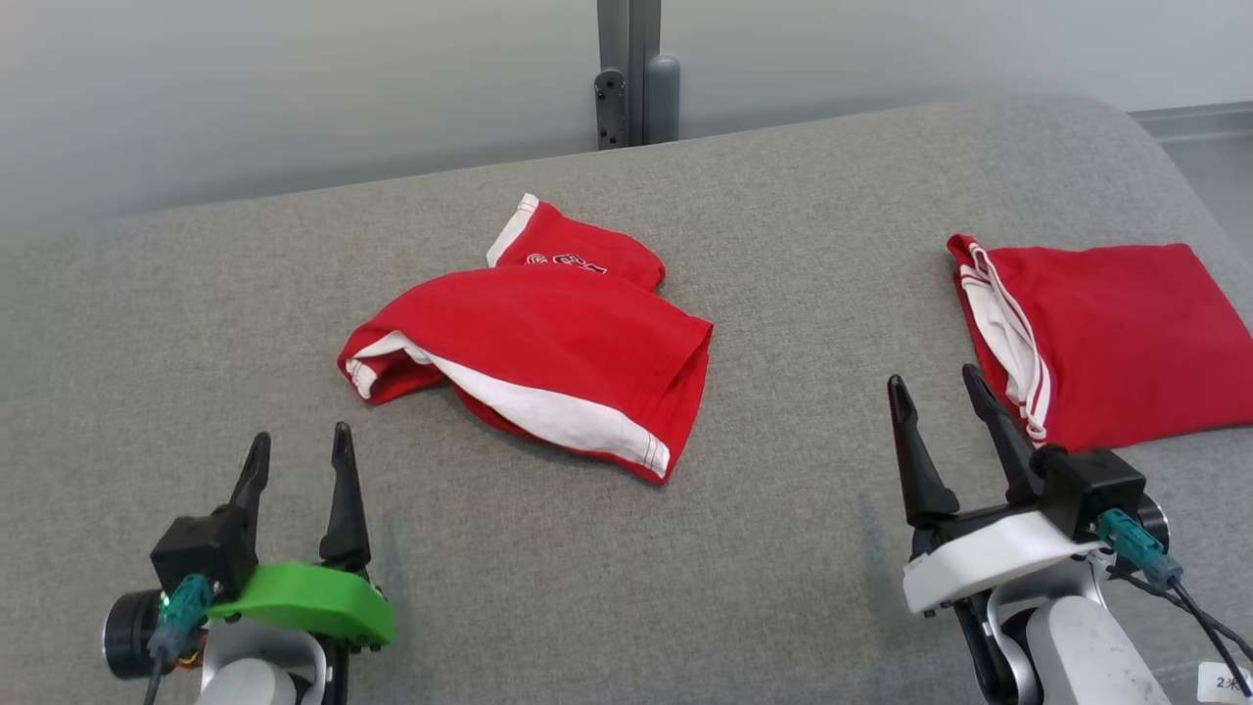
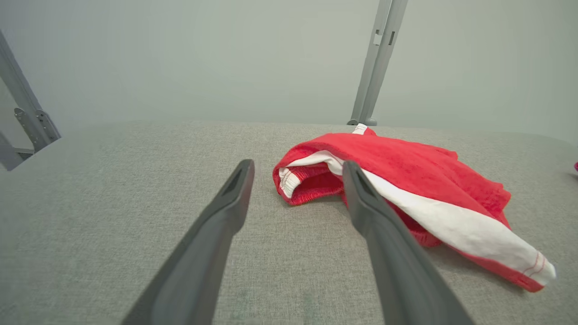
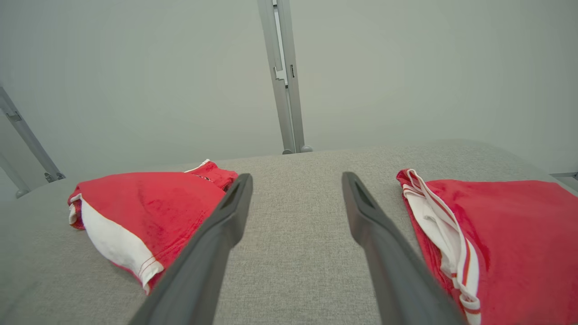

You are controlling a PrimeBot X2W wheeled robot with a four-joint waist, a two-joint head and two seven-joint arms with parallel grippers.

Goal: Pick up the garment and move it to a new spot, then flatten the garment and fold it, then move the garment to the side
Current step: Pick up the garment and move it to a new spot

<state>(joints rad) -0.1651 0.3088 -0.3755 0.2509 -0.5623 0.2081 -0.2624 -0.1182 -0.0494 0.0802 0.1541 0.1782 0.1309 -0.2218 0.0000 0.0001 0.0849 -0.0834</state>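
Note:
A crumpled red garment with white bands lies in a loose heap at the middle of the grey padded surface; it is also in the left wrist view and the right wrist view. My left gripper hovers open at the lower left, short of the heap, with nothing between its fingers. My right gripper stands open at the lower right, between the heap and a second red garment, holding nothing.
The second red garment, folded flat with white striped trim, lies at the right edge of the surface. A grey metal post rises behind the far edge against a pale wall. Bare grey surface stretches in front of the heap.

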